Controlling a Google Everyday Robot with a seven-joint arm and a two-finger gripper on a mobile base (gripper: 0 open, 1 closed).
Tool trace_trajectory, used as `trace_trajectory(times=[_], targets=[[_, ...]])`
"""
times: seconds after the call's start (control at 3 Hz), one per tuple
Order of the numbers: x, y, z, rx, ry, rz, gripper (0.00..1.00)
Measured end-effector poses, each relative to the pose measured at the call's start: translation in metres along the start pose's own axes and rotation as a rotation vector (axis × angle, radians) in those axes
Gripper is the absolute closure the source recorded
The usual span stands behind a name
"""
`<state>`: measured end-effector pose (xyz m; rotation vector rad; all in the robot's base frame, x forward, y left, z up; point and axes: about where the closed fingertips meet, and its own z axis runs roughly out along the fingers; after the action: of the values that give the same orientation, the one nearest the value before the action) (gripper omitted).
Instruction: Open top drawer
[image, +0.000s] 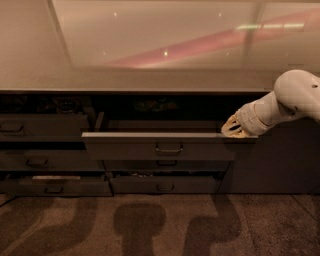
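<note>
At the right end of the cabinet run, the gripper (231, 129) sits low against the upper rim of the top drawer (125, 146), right at that drawer's right-hand corner. It is closed, but from where I stand I cannot tell whether it is clamped on the rim. Its pale, rounded arm (295, 97) rises up and to the right from it, out to the frame's edge.

The top drawer reaches leftwards from the gripper, its long flat front standing forward of the fronts around it, so it is part-way pulled out. Its small loop handle (169, 148) lies to the left of the gripper and a little lower, at the middle of the front.

Further left of the gripper is a shorter drawer front (45, 127). Below it sits another (50, 161), and at the bottom a third (57, 187). Beneath the gripper and to its left is a low centre drawer (165, 185). Above everything runs the glossy countertop (150, 75). Dark shadows fall on the floor (270, 225) below.
</note>
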<state>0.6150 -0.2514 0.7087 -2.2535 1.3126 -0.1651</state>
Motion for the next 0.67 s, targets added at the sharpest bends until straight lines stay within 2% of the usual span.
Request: trace_trajectory(times=[0.33, 0.67], targets=[[0.016, -0.012, 0.007, -0.03, 0.02, 0.038, 1.0], [0.038, -0.035, 0.015, -0.07, 0.078, 0.073, 1.0]])
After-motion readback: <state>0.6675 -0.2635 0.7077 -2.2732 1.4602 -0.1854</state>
